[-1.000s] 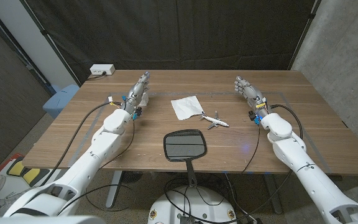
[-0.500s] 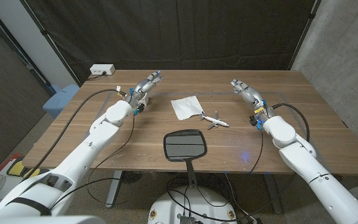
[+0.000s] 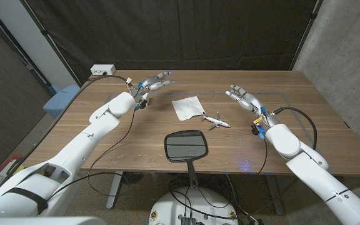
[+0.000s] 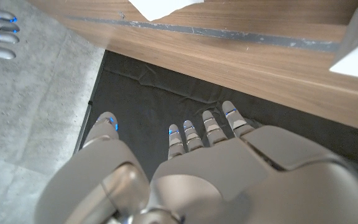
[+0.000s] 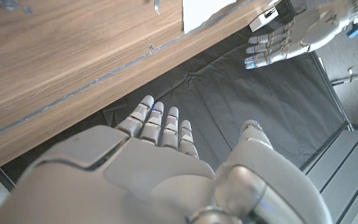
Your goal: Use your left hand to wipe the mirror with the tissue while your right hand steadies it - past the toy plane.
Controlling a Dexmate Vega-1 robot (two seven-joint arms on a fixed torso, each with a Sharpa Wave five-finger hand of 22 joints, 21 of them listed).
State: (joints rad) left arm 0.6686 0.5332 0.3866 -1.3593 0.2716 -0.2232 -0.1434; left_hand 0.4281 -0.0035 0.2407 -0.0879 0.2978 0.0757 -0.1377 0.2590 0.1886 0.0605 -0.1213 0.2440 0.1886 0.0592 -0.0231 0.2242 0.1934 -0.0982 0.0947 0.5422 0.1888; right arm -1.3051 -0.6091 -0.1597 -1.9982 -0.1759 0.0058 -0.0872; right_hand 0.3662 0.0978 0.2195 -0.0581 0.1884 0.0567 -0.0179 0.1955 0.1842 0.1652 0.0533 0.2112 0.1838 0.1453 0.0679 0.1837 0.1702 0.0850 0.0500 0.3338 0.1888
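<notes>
Judging the tissue (image 3: 186,107) at frame centre soft and light, I am not yet pinching its edge; both hands, left hand (image 3: 153,82) and right hand (image 3: 242,97), hold nothing, fingers apart.

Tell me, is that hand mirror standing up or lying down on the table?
Lying down. The mirror rests flat on the wooden table, glass facing up, its black handle pointing toward the near edge. Neither hand touches it.

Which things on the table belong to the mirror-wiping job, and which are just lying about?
Belong: mirror, tissue, left hand, right hand.
Lying about: toy plane, white power strip.
</notes>
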